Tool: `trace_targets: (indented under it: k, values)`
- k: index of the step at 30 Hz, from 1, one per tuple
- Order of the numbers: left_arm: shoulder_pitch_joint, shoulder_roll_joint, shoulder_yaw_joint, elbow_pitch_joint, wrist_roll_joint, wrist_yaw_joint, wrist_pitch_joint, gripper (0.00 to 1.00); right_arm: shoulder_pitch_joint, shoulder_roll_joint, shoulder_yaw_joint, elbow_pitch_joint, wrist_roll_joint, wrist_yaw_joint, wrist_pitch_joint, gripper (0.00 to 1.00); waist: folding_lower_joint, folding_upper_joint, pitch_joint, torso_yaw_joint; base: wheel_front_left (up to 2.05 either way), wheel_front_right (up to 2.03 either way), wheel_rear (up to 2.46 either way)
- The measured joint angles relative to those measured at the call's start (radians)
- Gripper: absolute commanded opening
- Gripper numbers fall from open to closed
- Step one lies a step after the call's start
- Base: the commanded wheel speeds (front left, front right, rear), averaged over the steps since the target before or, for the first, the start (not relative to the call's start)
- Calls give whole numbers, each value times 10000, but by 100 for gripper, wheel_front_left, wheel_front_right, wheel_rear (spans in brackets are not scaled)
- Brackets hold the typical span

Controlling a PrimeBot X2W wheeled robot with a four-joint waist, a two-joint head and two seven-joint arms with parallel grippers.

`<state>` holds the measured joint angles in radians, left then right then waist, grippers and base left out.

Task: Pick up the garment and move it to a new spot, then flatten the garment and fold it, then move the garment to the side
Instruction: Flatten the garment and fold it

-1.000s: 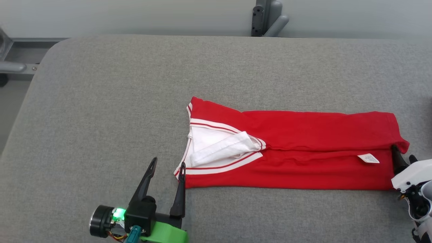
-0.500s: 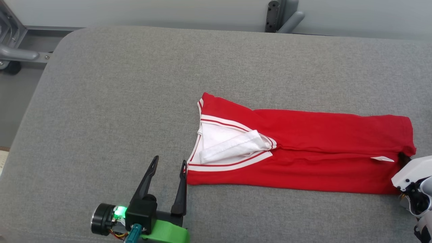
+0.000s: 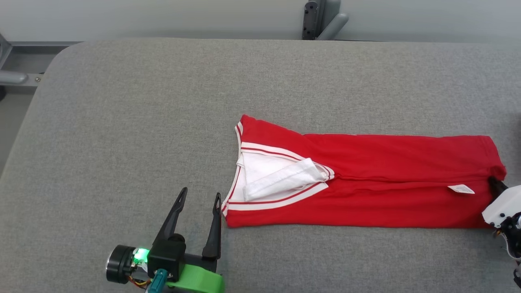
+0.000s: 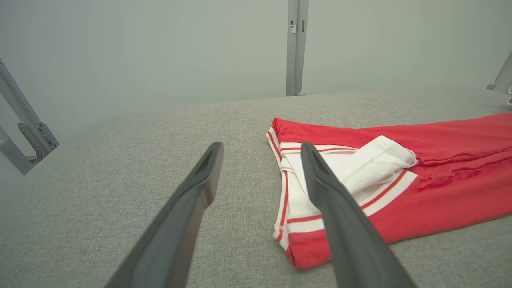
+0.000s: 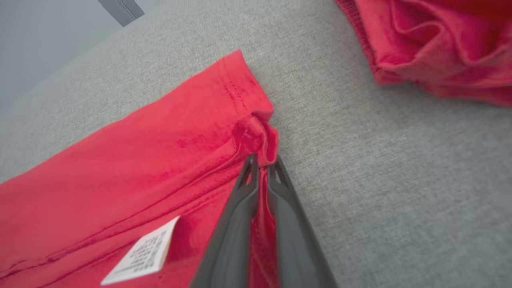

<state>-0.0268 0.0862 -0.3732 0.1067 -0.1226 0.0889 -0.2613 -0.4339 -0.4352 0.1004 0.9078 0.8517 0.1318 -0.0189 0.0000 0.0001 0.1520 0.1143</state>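
looking down from the head camera, you see a red v-neck shirt [image 3: 366, 179] lying flat on a grey fabric table [image 3: 163, 101], folded lengthwise into a long band that runs from the middle of the table to its right side. the white neck trim [image 3: 276, 177] with thin red stripes is at the band's left end, and the hem is at the right end. a small white care label [image 3: 460, 189] lies on the red cloth near the hem.

your left gripper [image 3: 202, 192] hovers above the table at the near left, its two dark fingers spread wide with nothing between them. the finger nearer the shirt stands just beside the collar corner. from the left wrist camera, the left gripper [image 4: 260, 148] frames bare table, with the red v-neck shirt [image 4: 440, 192] off to the right.

your right gripper [image 3: 494, 183] is at the shirt's right end. in the right wrist view, the right gripper [image 5: 263, 160] has its fingers pressed together on a pinch of the red hem, which bunches up at the tips. the care label [image 5: 140, 256] lies just left of the fingers. a separate heap of crumpled red cloth [image 5: 440, 52] lies apart on the table at that view's upper right.

a metal post [image 3: 321, 20] stands behind the table's far edge.
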Motion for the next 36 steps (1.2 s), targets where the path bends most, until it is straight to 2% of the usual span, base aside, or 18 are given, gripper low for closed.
trace_targets:
  k: [9,18,28,36]
  values:
    - [54,-100,161,178,130,-188,0,100,126,-397,155,-1049,159,-4,272,0,0,0,-75,-391,0,0,0]
    - [183,-169,215,385,198,-322,-2,100,196,98,339,-4385,1218,-12,1398,0,0,0,-318,-553,0,0,0]
    - [173,-290,13,639,186,-493,0,100,184,1244,575,-6403,867,-13,2744,0,0,0,-402,-9,0,0,0]
    - [148,-322,-117,802,123,-573,-2,100,196,2357,1028,-6966,453,-13,3626,0,0,-1,-393,779,0,0,0]
